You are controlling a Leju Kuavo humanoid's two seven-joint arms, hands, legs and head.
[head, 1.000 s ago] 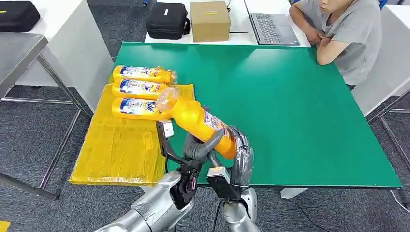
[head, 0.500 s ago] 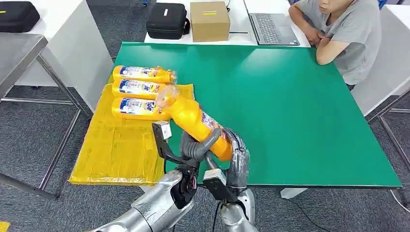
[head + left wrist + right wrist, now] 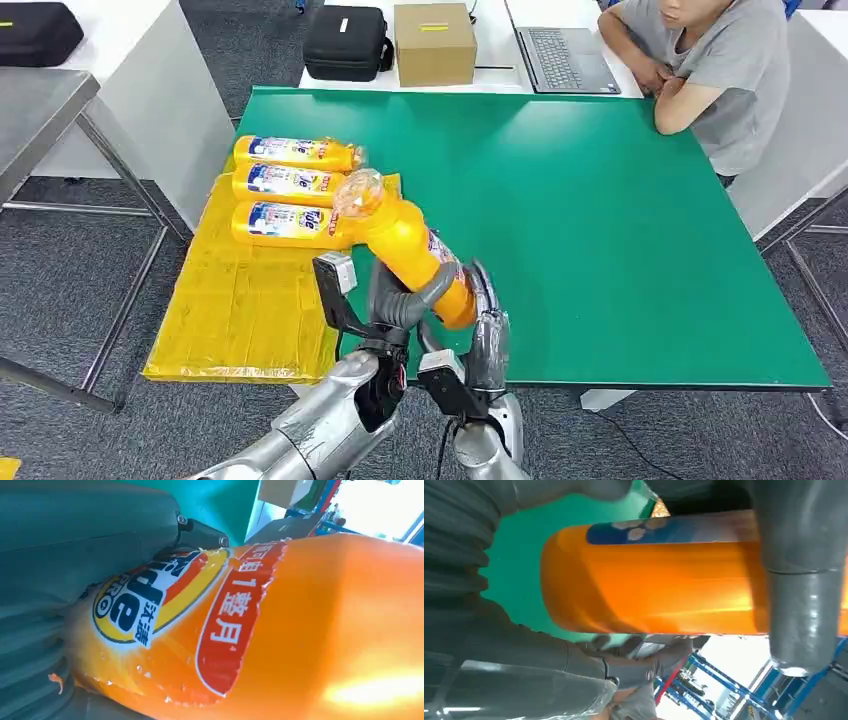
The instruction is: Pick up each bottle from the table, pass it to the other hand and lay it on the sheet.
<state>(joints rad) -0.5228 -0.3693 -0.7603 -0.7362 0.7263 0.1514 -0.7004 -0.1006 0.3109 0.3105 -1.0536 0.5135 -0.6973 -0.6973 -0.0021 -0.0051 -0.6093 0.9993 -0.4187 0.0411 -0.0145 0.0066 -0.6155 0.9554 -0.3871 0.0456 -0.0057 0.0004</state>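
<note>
Orange bottle [image 3: 412,250] mid-handover beside yellow sheet [image 3: 250,300]: left robot hand [image 3: 400,300] wrapped around body, right robot hand [image 3: 487,325] cupping base, cap aimed sheetward.

Orange bottle [image 3: 415,255]: glossy smooth plastic with a printed label and a clear shiny cap. Yellow sheet [image 3: 245,300]: creased, slightly shiny plastic film. Table [image 3: 620,230]: matt, smooth green top. Left hand [image 3: 400,300]: matt grey, ribbed cover. Right hand [image 3: 488,335]: glossy transparent film over dark fingers. Far cardboard box [image 3: 433,42]: matt brown. Floor [image 3: 60,290]: rough grey carpet.
</note>
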